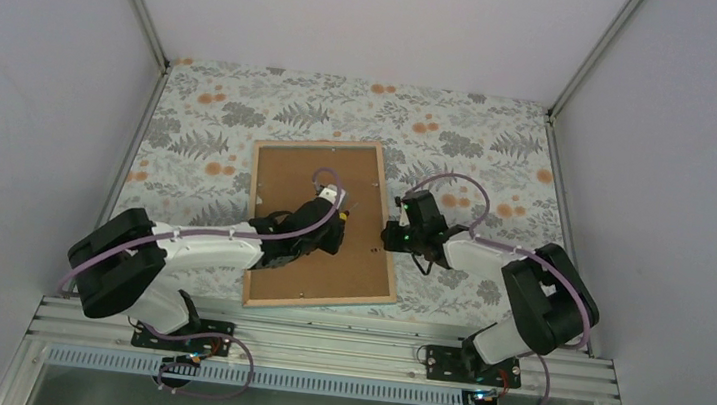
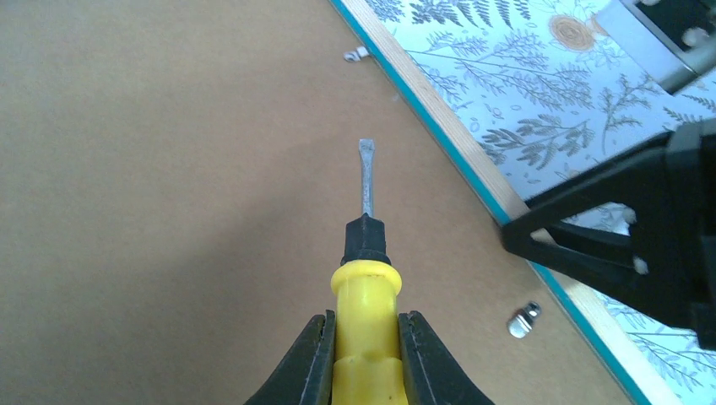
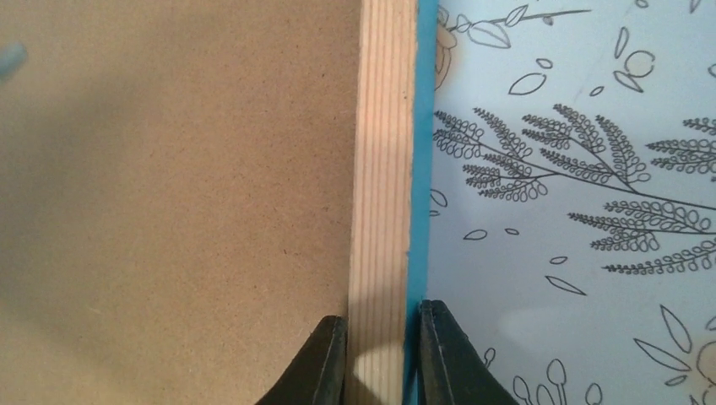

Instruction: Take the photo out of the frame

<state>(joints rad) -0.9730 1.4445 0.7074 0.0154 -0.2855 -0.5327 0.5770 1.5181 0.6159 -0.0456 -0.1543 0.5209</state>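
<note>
The frame (image 1: 320, 144) lies face down in the middle of the flower-patterned table (image 1: 482, 140) with its brown backing board (image 1: 286, 185) on top, so the photo cannot be seen. The left gripper (image 2: 363, 337) clamps the yellow handle of a screwdriver (image 2: 365, 291), whose flat tip is over the board, short of a small metal tab (image 2: 358, 55). The right gripper (image 3: 382, 337) pinches the frame's right rim between nearly closed jaws.

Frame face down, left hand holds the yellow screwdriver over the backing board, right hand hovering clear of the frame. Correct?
No. The right hand is shut on the frame at its rim, not clear of it; the right wrist view shows this. The left hand does hold the screwdriver over the backing board.
</note>
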